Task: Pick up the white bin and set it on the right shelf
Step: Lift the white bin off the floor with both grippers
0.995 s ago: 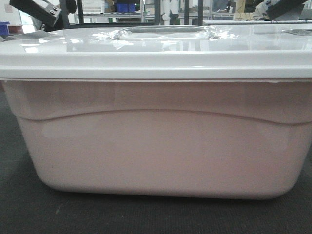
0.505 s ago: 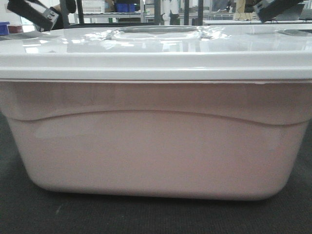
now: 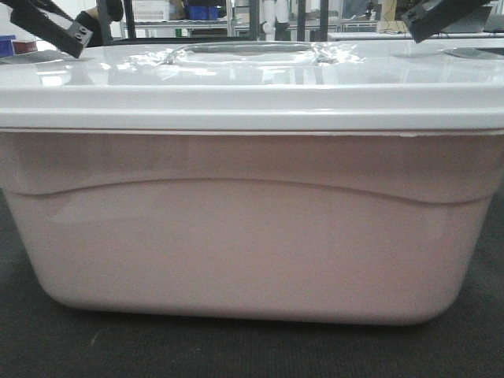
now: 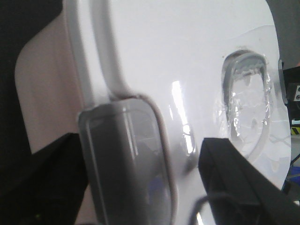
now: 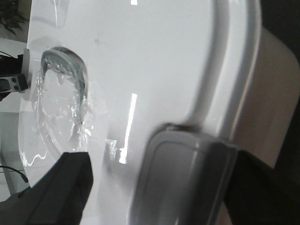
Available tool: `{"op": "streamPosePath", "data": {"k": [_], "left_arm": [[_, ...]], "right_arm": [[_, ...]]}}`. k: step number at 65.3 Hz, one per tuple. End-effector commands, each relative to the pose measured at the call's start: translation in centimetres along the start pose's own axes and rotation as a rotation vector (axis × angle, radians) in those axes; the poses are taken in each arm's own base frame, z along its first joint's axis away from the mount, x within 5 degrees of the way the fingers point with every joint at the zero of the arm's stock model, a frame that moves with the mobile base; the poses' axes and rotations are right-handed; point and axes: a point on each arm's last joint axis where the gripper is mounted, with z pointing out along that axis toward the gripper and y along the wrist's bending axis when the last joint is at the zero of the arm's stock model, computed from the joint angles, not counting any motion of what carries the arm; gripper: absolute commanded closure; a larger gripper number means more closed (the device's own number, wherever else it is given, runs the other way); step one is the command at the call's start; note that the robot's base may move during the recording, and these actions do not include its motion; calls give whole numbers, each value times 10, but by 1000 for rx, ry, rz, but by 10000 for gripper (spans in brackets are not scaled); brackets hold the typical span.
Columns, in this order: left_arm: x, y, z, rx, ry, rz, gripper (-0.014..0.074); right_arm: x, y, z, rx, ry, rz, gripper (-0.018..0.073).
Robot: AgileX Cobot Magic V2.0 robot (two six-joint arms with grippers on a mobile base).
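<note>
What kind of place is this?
Likely a storeroom or lab workspace: metal shelving holding blue crates stands behind the white bin, which sits on dark carpet.

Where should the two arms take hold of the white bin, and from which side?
Probably at the two short ends, under the lid rim by each grey latch, one arm pressing inward per side. The white bin is wide, that rim overhangs the body, and the handle recess looks film-covered.
</note>
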Motion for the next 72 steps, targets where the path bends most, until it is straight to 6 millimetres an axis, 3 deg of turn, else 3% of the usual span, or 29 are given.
{"op": "streamPosePath", "data": {"k": [1, 16, 37, 72], "left_arm": [[-3, -24, -8, 130, -2, 15, 228], [-3, -24, -8, 131, 0, 15, 281], [-3, -24, -8, 131, 0, 16, 423], [-3, -24, -8, 131, 0, 16, 454]], "right_arm": [[7, 28, -8, -173, 56, -34, -73], [7, 28, -8, -171, 53, -34, -53], [6, 27, -8, -165, 45, -34, 271], [6, 27, -8, -164, 43, -34, 282]]}}
